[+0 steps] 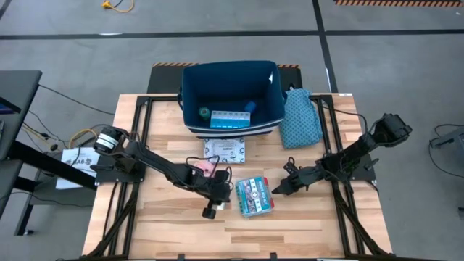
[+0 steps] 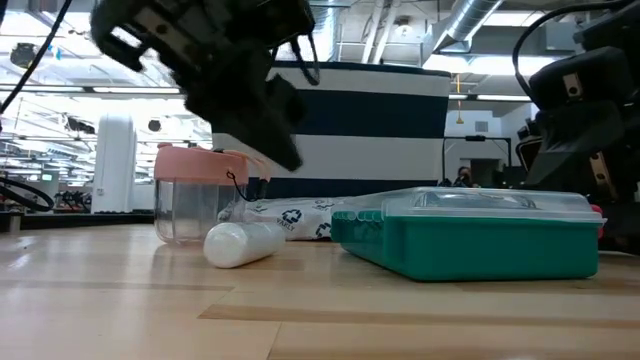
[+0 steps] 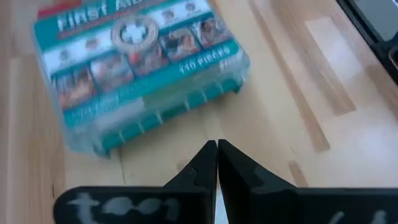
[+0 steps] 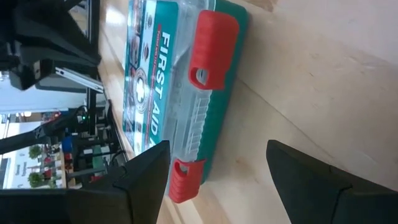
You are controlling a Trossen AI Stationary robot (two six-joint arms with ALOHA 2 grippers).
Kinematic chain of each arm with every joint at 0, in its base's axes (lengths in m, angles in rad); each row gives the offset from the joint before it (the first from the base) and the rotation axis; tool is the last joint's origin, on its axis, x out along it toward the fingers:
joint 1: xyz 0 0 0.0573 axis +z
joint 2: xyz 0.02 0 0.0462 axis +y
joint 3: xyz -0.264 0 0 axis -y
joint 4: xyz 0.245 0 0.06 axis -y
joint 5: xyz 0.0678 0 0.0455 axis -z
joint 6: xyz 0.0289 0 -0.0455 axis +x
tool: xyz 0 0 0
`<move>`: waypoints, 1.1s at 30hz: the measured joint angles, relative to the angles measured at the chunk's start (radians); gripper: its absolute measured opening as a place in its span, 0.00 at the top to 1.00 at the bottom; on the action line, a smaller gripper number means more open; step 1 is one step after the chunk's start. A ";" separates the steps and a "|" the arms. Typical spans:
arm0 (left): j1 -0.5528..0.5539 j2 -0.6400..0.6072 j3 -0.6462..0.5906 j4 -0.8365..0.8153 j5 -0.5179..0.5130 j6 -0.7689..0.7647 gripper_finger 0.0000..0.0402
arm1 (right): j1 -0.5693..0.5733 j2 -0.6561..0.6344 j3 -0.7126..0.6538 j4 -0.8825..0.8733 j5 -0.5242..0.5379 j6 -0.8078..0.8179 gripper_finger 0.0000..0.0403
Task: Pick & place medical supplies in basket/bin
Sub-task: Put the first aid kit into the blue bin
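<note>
A teal first aid box (image 1: 254, 196) with red latches (image 4: 213, 50) lies flat on the table between my grippers. My left gripper (image 1: 225, 191) is shut and empty just to its left, its tips (image 3: 217, 145) pointing at the box (image 3: 140, 68). My right gripper (image 4: 217, 148) is open at the box's right side (image 1: 278, 188), not touching it. A pink-lidded clear jar (image 2: 199, 195), a white stick (image 2: 245, 243) and a white packet (image 1: 223, 150) rest on the table. The navy bin (image 1: 275, 94) holds a green roll (image 1: 204, 113) and a light-blue pill organizer (image 1: 228, 119).
A teal patterned pouch (image 1: 299, 117) lies right of the bin. The bin stands at the table's far edge (image 1: 232, 98). Bare wood (image 1: 304, 225) lies toward the near edge. Black frame rails (image 1: 134, 130) run along both sides of the table.
</note>
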 joint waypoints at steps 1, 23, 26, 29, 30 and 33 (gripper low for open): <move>0.000 0.007 0.003 0.006 -0.011 0.023 1.00 | 0.000 -0.001 0.000 0.000 -0.003 0.000 0.35; 0.012 0.081 0.060 -0.058 -0.030 0.380 1.00 | -0.078 0.000 0.003 -0.001 -0.071 -0.030 0.35; 0.013 0.081 0.060 -0.060 -0.029 0.380 1.00 | -0.084 0.000 0.005 0.006 -0.088 -0.045 0.35; 0.013 0.081 0.060 -0.057 -0.027 0.380 1.00 | -0.092 0.004 0.024 -0.003 -0.104 -0.084 0.35; 0.013 0.081 0.060 -0.058 -0.027 0.380 1.00 | -0.096 0.005 0.031 -0.008 -0.109 -0.097 0.35; 0.013 0.081 0.060 -0.058 -0.027 0.380 1.00 | -0.113 0.005 0.048 -0.043 -0.110 -0.121 0.35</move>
